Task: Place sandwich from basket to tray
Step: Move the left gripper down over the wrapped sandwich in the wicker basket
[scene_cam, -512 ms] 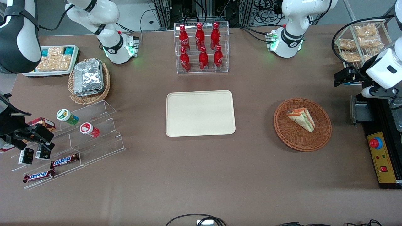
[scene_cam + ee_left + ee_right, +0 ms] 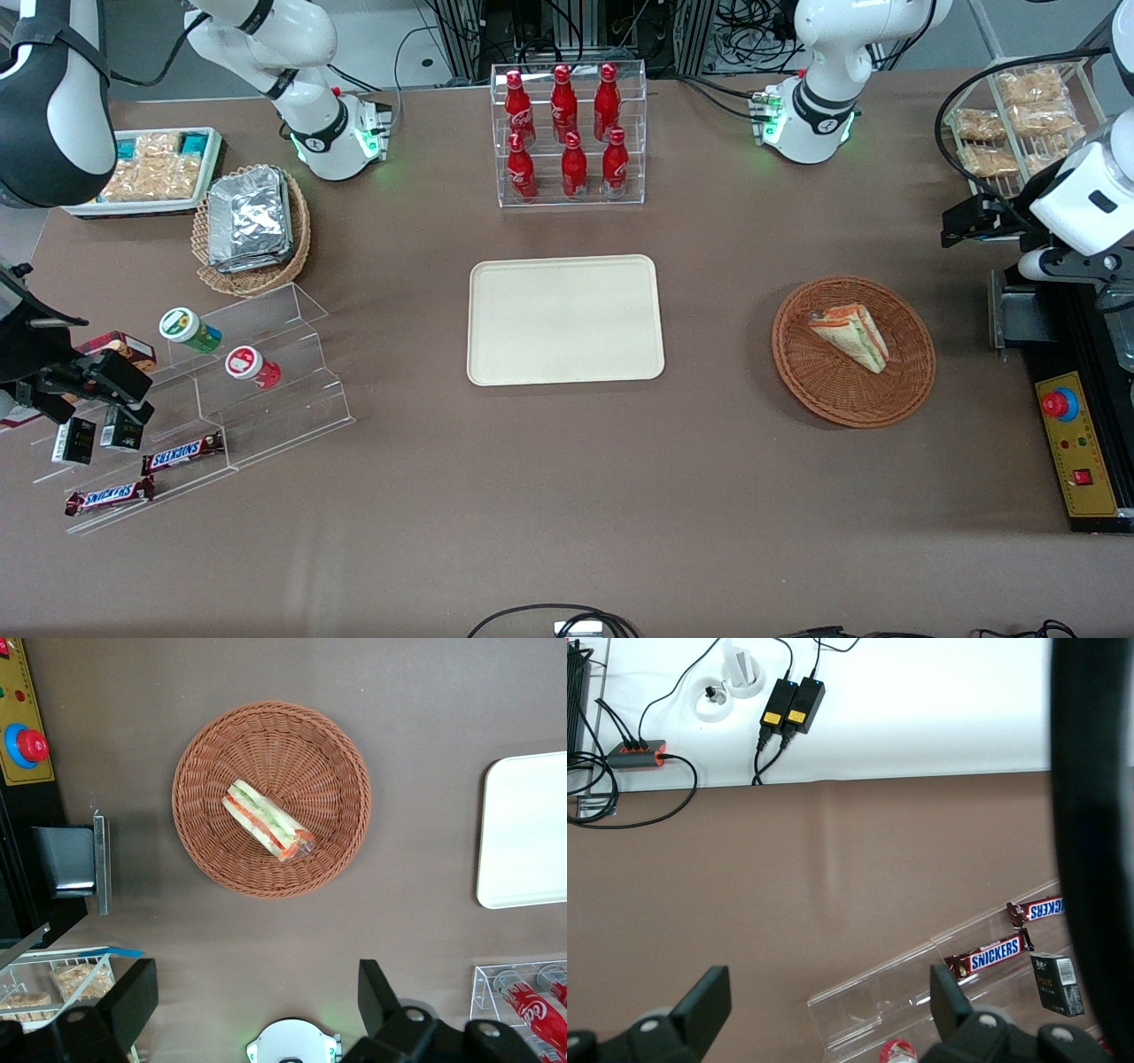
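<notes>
My black two-finger gripper (image 2: 252, 997) hangs high over the brown table (image 2: 567, 496) with its jaws spread wide and nothing between them; in the front view it shows at the right edge of the frame (image 2: 974, 217), above the table and clear of everything.

The small triangular sandwich (image 2: 850, 335) of pale bread with green and red-orange filling stripes lies in the round reddish-brown wicker basket (image 2: 912, 390), right of centre in the front view. From my wrist camera the sandwich (image 2: 266, 822) rests near the middle of the basket (image 2: 204, 850), filling edge up.

The large flat cream-beige rectangular tray (image 2: 565, 320) sits at the centre of the front frame, well apart from the basket. My wrist view catches one rounded end of the tray (image 2: 523, 833).
</notes>
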